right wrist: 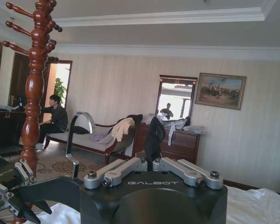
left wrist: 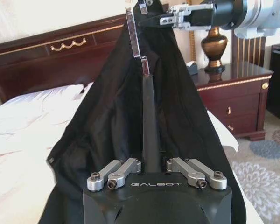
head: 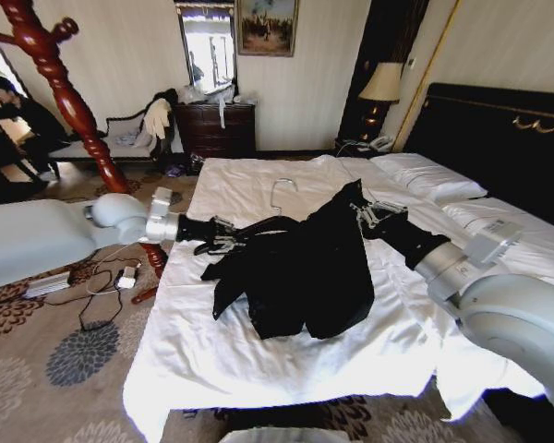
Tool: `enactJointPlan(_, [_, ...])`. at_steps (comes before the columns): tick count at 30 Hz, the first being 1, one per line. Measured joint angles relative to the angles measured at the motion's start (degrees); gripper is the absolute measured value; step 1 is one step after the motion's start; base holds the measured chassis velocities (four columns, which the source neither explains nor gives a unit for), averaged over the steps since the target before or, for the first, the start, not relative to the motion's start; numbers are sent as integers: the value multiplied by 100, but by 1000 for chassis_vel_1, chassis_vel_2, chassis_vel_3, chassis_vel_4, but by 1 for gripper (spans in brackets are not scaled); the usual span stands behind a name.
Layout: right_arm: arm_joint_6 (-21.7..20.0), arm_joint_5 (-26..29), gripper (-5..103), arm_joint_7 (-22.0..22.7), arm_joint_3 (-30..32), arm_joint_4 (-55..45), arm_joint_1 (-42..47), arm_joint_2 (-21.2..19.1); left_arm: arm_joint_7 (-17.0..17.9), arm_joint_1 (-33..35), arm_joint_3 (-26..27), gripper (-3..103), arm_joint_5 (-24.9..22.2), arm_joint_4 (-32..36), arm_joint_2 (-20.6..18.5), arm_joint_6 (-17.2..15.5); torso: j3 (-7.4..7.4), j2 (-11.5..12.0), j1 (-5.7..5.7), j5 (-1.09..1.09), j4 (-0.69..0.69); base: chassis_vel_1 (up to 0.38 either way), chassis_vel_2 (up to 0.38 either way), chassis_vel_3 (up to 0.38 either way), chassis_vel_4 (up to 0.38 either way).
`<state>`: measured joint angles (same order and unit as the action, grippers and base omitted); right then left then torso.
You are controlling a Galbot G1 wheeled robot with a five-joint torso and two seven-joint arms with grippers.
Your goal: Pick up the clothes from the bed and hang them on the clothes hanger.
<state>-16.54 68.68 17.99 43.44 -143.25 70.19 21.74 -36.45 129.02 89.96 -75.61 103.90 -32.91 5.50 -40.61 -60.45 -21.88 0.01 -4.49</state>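
Large black soft-fabric jacket is lifted over wide white-sheeted bed, draped on black broad-shouldered hanger w/ silver hook. Left gripper is clamped on hanger end. Right gripper: fingers pinched on jacket's top edge.

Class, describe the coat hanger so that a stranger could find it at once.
Start at the wide white bed. On it, a black jacket hangs between the left gripper and right gripper. The hanger's thin silver hook rises above it.
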Motion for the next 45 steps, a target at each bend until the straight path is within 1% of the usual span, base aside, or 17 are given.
enactJointPlan(5, [-22,-13,0,12,52,0,69,35,190,203,220,17,-173,83,-129,-53,0,0,0,0,3,0,0,0,0])
enactJointPlan(6, [-28,-13,0,15,71,0,78,37,252,259,292,17,-261,125,-163,-69,0,0,0,0,5,0,0,0,0])
enactJointPlan(10, [-32,-31,0,17,96,0,62,-2,493,597,620,17,-584,312,-254,-163,1,-1,1,0,3,0,0,0,0])
enactJointPlan(11, [-32,-31,0,17,96,0,62,-2,493,597,620,17,-584,312,-254,-163,1,-1,1,0,3,0,0,0,0])
enactJointPlan(14, [-37,62,0,43,116,0,33,-58,727,1038,961,17,-600,264,-375,-182,0,-1,0,-3,4,0,0,0,0])
enactJointPlan(15, [-37,62,0,43,116,0,33,-58,727,1038,961,17,-600,264,-375,-182,0,-1,0,-3,4,0,0,0,0])
enactJointPlan(19, [-59,173,0,123,186,1,36,-98,1009,1622,1460,17,-618,-17,-724,-196,0,-1,0,0,3,0,0,0,0])
enactJointPlan(21, [-62,189,0,133,202,1,45,-100,1058,1703,1541,17,-630,-69,-803,-198,0,-1,1,0,3,0,0,0,0])
enactJointPlan(25, [-79,238,0,179,230,2,141,-19,1324,2056,1890,17,-693,-370,-1266,-206,0,0,0,1,3,0,0,0,0])
enactJointPlan(26, [-79,238,0,179,230,2,141,-19,1324,2056,1890,17,-693,-370,-1266,-206,0,0,0,1,3,0,0,0,0])
enactJointPlan(28, [-89,241,0,196,229,2,183,61,1454,2187,2030,17,-761,-518,-1519,-225,0,0,0,0,2,0,0,0,0])
enactJointPlan(29, [-89,241,0,196,229,2,183,61,1454,2187,2030,17,-761,-518,-1519,-225,0,0,0,0,2,0,0,0,0])
enactJointPlan(33, [-101,316,0,214,220,2,181,101,1732,2367,2243,17,-765,-882,-1893,-247,0,0,0,0,3,0,0,0,0])
enactJointPlan(34, [-101,316,0,214,220,2,181,101,1732,2367,2243,17,-765,-882,-1893,-247,0,0,0,0,3,0,0,0,0])
enactJointPlan(37, [-101,333,0,213,221,2,165,98,2020,2487,2446,17,-777,-1137,-2118,-264,0,0,-1,-1,3,0,0,0,0])
enactJointPlan(42, [-108,247,0,212,192,0,233,152,2115,2523,2531,17,-840,-1208,-2196,-276,0,0,0,-1,2,0,0,0,0])
enactJointPlan(45, [-127,62,0,222,98,-1,281,250,2117,2516,2484,17,-846,-988,-2095,-285,0,0,0,-1,3,0,0,0,0])
